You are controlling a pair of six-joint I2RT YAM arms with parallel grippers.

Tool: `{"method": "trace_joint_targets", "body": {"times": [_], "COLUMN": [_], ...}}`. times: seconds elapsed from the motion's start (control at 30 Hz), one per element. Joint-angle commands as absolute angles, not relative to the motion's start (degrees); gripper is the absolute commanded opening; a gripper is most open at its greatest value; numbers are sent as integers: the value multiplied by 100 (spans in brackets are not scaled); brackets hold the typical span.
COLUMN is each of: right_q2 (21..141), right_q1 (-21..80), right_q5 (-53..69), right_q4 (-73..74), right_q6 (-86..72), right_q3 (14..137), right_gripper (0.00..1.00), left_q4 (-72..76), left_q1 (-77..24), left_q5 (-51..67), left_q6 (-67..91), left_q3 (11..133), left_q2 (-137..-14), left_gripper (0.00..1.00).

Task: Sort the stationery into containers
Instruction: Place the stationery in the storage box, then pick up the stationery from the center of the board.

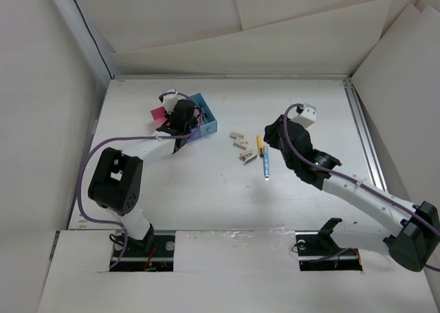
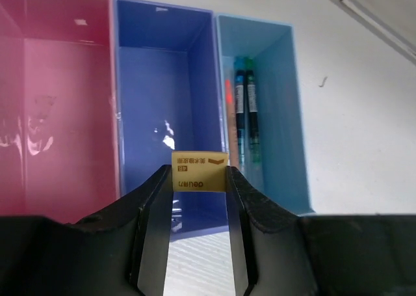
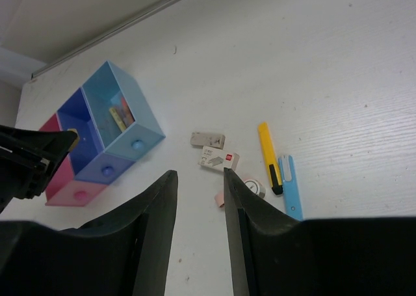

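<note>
In the left wrist view my left gripper [image 2: 198,174] is shut on a small yellow-beige eraser block [image 2: 199,166] with printed lettering, held above the dark blue container [image 2: 162,81]. The pink container [image 2: 55,107] lies to its left. The light blue container [image 2: 286,120] to its right holds pens [image 2: 244,107]. From above, the left gripper [image 1: 184,120] covers most of the joined containers [image 1: 206,117]. My right gripper [image 3: 198,174] is open and holds nothing, hovering over loose stationery: a beige eraser [image 3: 208,139], a white box [image 3: 219,159], a yellow pen-like piece [image 3: 268,156] and a blue one [image 3: 290,185].
From above, the loose erasers [image 1: 241,144], the yellow piece [image 1: 260,145] and the blue piece [image 1: 265,163] lie mid-table beside the right gripper [image 1: 271,135]. A small pink-and-white item [image 3: 253,185] lies partly hidden by the right finger. White walls surround the table.
</note>
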State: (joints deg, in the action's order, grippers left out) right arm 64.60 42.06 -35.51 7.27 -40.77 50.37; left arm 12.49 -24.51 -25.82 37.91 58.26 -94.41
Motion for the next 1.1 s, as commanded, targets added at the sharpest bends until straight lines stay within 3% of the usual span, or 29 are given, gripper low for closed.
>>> {"method": "trace_joint_targets", "body": {"times": [0.0,0.1,0.17,0.37,0.57,0.8,1.07], "right_q2": [6416,6416,6416,6416,6416,6364,6363], "right_q1": [4245,4245,4245,4245,4245,4245,4245], "right_q5": [-3524,-3524,-3524,-3524,-3682,-3797,-3797], "right_q4": [536,536,536,536,536,536,483], "right_q6": [-4043,-4043,-4043,-4043,-4043,-4096,-4096], "right_q3": [5071,5071,5071,5071,5071,5019,5019], "right_gripper": [40,40,40,40,39,39,41], "left_q4": [1151,1204,1256,1730,1697,1670,1275], "left_q1": [-2355,-2355,-2355,-3031,-4217,-4271,-4271], "left_q5": [-2786,-2734,-2567,-2242,-1855,-1222,-1362], "left_q6": [3771,3771,3718,3262,2716,2470,2031], "left_q3": [6029,6029,6029,5695,5879,6459,7285], "left_q2": [-9431,-9483,-9483,-8904,-9368,-10388,-11170], "left_gripper": [29,56,65,66,66,82,82]}}
